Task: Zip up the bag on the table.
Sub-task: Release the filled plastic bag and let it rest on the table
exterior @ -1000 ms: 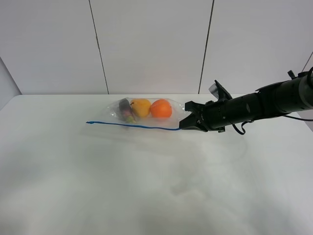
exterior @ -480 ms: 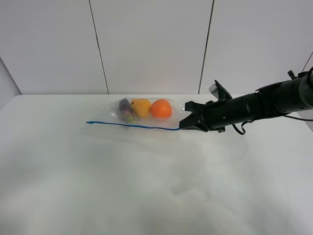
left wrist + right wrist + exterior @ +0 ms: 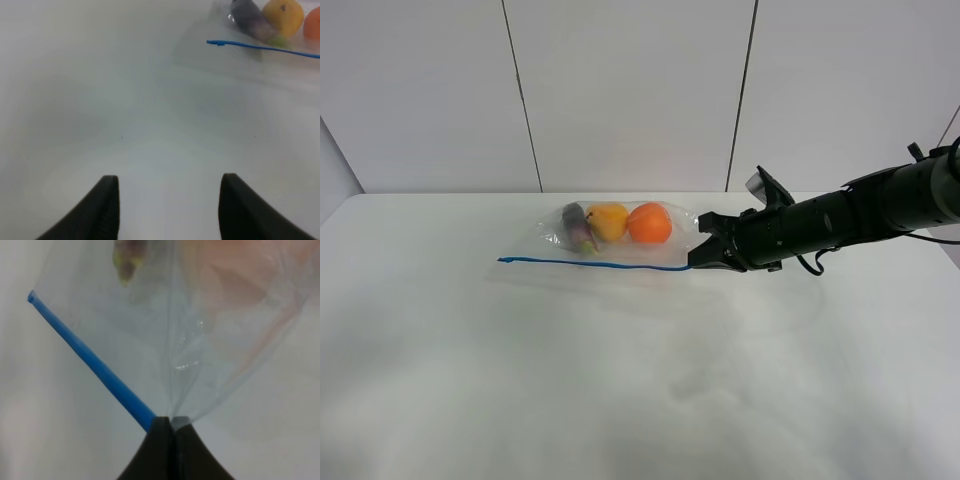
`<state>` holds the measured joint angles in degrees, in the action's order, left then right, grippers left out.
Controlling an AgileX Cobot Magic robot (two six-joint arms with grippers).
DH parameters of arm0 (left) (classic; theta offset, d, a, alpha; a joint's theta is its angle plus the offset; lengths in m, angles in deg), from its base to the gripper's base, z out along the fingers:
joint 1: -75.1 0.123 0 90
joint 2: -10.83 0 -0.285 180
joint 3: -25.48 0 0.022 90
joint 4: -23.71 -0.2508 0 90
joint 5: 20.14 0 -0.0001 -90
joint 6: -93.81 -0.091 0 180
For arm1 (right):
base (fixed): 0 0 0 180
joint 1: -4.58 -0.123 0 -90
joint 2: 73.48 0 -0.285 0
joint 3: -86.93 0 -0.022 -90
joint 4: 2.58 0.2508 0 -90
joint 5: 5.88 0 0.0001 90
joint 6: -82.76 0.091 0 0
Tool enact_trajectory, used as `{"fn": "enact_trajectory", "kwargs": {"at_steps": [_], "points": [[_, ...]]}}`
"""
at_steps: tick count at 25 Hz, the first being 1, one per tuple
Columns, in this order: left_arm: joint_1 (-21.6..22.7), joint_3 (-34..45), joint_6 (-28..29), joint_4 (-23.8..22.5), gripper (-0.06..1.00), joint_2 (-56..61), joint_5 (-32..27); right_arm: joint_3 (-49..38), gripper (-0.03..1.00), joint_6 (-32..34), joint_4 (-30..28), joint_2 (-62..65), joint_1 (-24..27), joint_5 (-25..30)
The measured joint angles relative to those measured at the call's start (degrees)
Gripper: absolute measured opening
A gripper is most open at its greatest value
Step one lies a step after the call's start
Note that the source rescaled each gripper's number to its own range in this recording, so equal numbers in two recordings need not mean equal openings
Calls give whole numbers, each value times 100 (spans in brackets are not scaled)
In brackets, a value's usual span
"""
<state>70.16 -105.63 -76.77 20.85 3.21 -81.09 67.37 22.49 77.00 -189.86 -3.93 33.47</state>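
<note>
Overhead, the exterior high view shows the table point(image 3: 620, 380) as a broad white surface with the bag point(image 3: 620, 240) lying toward its far side, a little left of the middle. Through the clear plastic a purple eggplant point(image 3: 578, 226), a yellow fruit point(image 3: 608, 220) and an orange point(image 3: 649, 222) sit in a row along the bag's far edge, and the blue zipper strip point(image 3: 595, 264) runs along its near edge. The right gripper point(image 3: 698, 260) reaches in from the right on a long black arm, and its tips meet the right end of the zipper strip at the bag's corner. The left arm does not appear in this view. In the left wrist view, the left gripper point(image 3: 167, 210) hangs over bare table with its two dark fingers point(image 3: 102, 212) spread apart and nothing between them; the free end of the zipper strip point(image 3: 250, 45), the eggplant point(image 3: 250, 17) and the yellow fruit point(image 3: 284, 15) lie well apart from it. In the right wrist view, the right gripper point(image 3: 172, 427) has its fingers point(image 3: 160, 450) pressed together, pinching the bag point(image 3: 210, 340) at the corner where the zipper strip point(image 3: 90, 362) ends, and creases in the plastic fan out from that pinch.
</note>
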Motion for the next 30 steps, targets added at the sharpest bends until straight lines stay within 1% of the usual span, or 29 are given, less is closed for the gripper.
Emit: {"fn": "enact_trajectory", "kwargs": {"at_steps": [4, 7, 12, 15, 17, 19, 20, 22, 26, 28, 30], "points": [[0, 0, 0, -13, 60, 0, 0, 0, 5, 0, -17, 0, 0, 0], [0, 2, 0, -18, 60, 0, 0, 0, 17, 0, -24, 0, 0, 0], [0, 2, 0, -18, 60, 0, 0, 0, 42, 0, -24, 0, 0, 0], [0, 2, 0, -18, 60, 0, 0, 0, 60, -24, -24, 0, 0, -6], [0, 2, 0, -18, 60, 0, 0, 0, 75, -51, -30, 0, 0, -66], [0, 2, 0, -18, 60, 0, 0, 0, 86, -79, -47, 0, 0, -197], [0, 2, 0, -18, 60, 0, 0, 0, 91, -87, -62, 0, 0, -267], [0, 2, 0, -18, 60, 0, 0, 0, 95, -114, -92, 0, 0, -379], [0, 2, 0, -18, 60, 0, 0, 0, 97, -178, -302, 0, 0, -551], [0, 2, 4, -18, 60, 0, 0, 0, 97, -251, -475, 0, 0, -637], [0, 2, 4, -18, 60, 0, -6, 0, 97, -285, -802, 0, 0, -792]]}}
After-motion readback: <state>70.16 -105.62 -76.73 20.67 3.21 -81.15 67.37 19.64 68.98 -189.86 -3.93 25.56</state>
